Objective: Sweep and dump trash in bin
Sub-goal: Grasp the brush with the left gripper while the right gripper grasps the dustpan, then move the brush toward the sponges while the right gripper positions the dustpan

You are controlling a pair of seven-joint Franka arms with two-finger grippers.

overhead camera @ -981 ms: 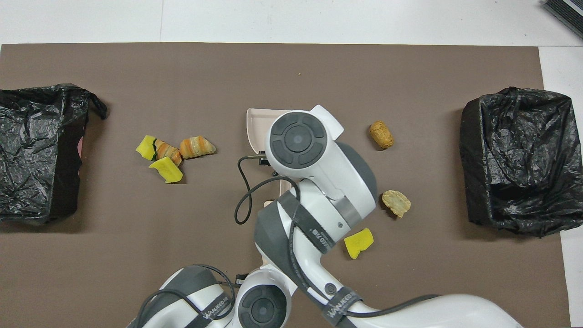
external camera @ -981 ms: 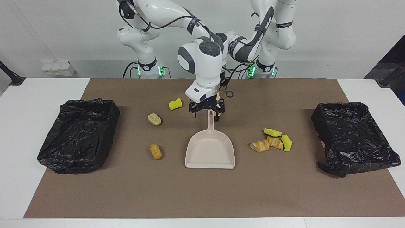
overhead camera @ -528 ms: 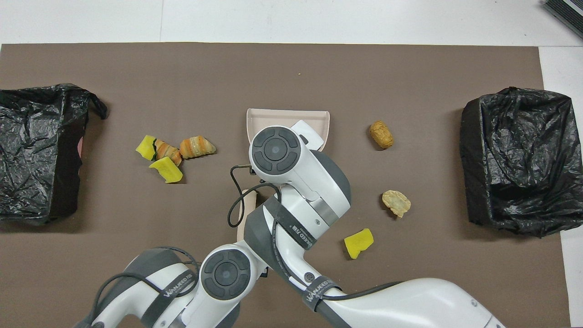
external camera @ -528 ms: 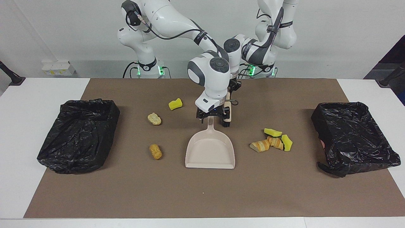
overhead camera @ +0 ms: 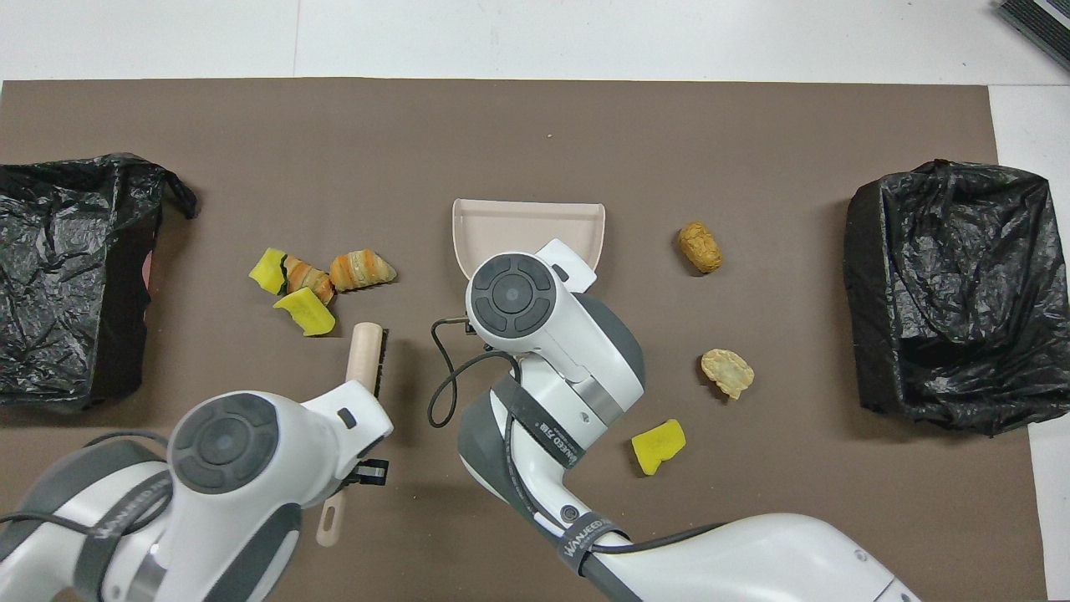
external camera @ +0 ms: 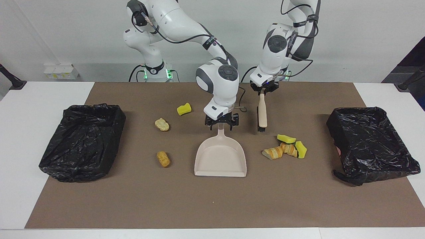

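While my left gripper point(external camera: 264, 90) clamps the brush point(external camera: 262, 114) handle at upper centre-right, my right gripper point(external camera: 221, 123) sits spread over the dustpan point(external camera: 220, 158) handle, mid-frame. Trash point(external camera: 285, 147): 4 pcs centre-right, 3 centre-left.

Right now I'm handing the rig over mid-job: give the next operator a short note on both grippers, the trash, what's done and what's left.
Left gripper: shut on the brush, which hangs bristles down near the four-piece pile.
Right gripper: open, at the dustpan handle; no grip visible.
Trash: pile of two yellow sponge chunks and two bread pieces toward the left arm's end; a sponge chunk, a pale bread lump and a brown bread lump toward the right arm's end.
Bins: black-lined bin at the left arm's end, another at the right arm's.
Done: brush picked up.
Left: grip dustpan, sweep all seven pieces, dump.
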